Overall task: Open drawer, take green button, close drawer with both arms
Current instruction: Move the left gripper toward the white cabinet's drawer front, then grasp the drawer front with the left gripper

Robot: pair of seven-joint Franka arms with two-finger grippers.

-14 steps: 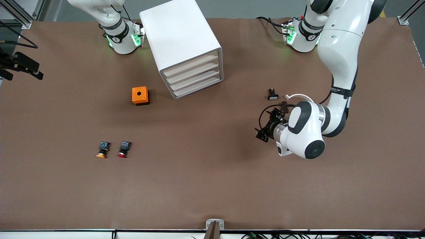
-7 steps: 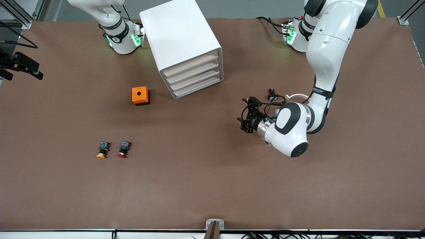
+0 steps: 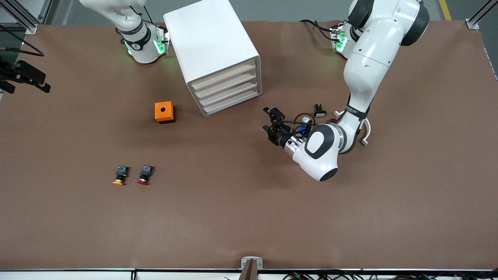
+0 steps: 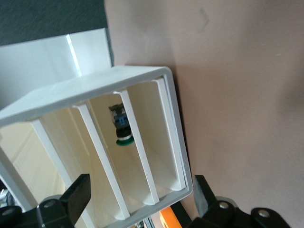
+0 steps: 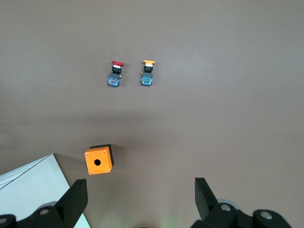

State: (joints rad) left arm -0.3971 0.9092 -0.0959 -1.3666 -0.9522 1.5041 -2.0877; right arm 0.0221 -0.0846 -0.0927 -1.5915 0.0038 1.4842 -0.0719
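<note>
1. Front view
   - Boxy white cabinet (image 3: 212,50) with smooth plastic walls and rounded corners, set askew near the robots' bases; four shallow cream drawer fronts stacked in it, all pushed in, the drawer (image 3: 233,102) lowest of them.
   - Brown matte table (image 3: 249,225) underneath.
   - Left arm (image 3: 365,66), glossy white with black bands, bent low; left gripper (image 3: 271,122) over bare table in front of the cabinet's drawers, fingers spread wide, holding nothing.
   - Small black-and-white part (image 3: 320,111) beside that arm's wrist.
   - Square orange box (image 3: 165,112) with a round hole on top, beside the cabinet toward the right arm's end.
   - Nearer the camera, orange-capped button (image 3: 120,175) and red-capped button (image 3: 144,175) lying side by side, well apart from the cabinet.
   - Right arm (image 3: 134,31) waiting, its base and, at the left edge, its gripper showing.

2. Left wrist view
   - Facing the cabinet's front: cream ribs, thin white frame.
   - Button (image 4: 123,129), green cap and black-and-blue body, visible inside between two ribs, partly hidden by one; which drawer cannot be told.
   - Black fingers (image 4: 76,194) far apart at either side.

3. Right wrist view
   - Right gripper (image 5: 140,197) up over the table by the cabinet's corner, jaws wide, empty.
   - Below it, the orange box and both loose buttons.
</note>
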